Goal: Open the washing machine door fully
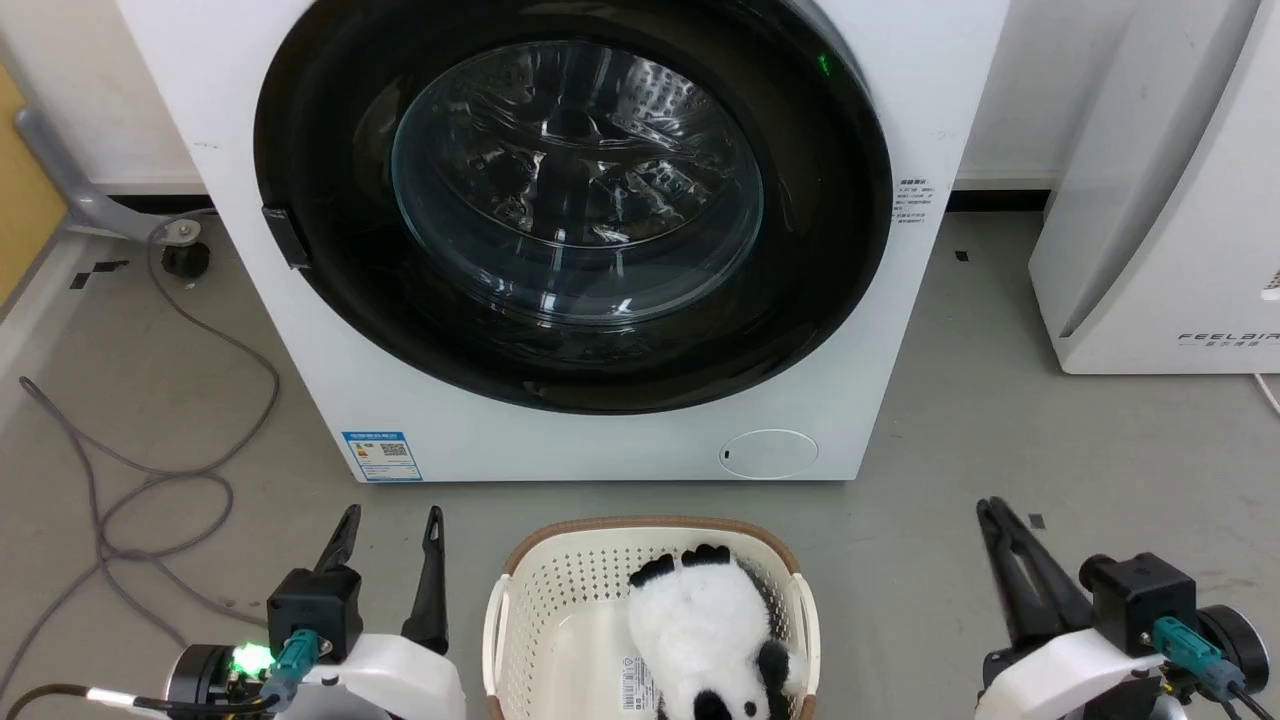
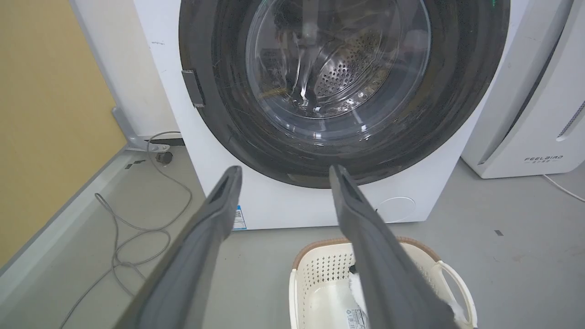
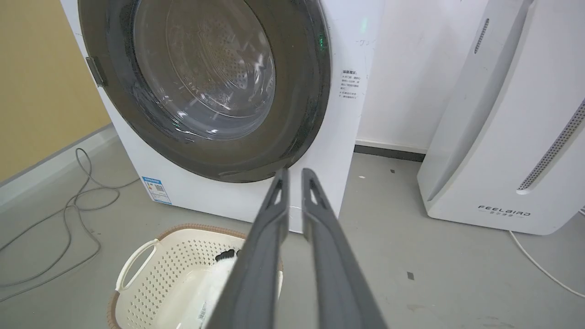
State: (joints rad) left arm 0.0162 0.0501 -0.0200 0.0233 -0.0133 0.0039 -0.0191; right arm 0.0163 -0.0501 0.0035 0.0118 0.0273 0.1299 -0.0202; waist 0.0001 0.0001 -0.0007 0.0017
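While the washing machine door (image 1: 575, 190) lies closed flush in the washing machine (image 1: 600, 440) front, the left gripper (image 1: 392, 515), spread and empty, and the right gripper (image 1: 992, 507), pinched together and empty, hang short of it, a basket (image 1: 520, 570) on the bare floor (image 1: 1000, 400) between them.

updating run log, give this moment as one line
washing machine door closed | left claw open | right claw shut | neither touching door

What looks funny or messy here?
A toy panda lies in the laundry basket, where clothes usually go. A loose grey cable snakes over the floor left of the washing machine. Nothing looks spilled or broken.
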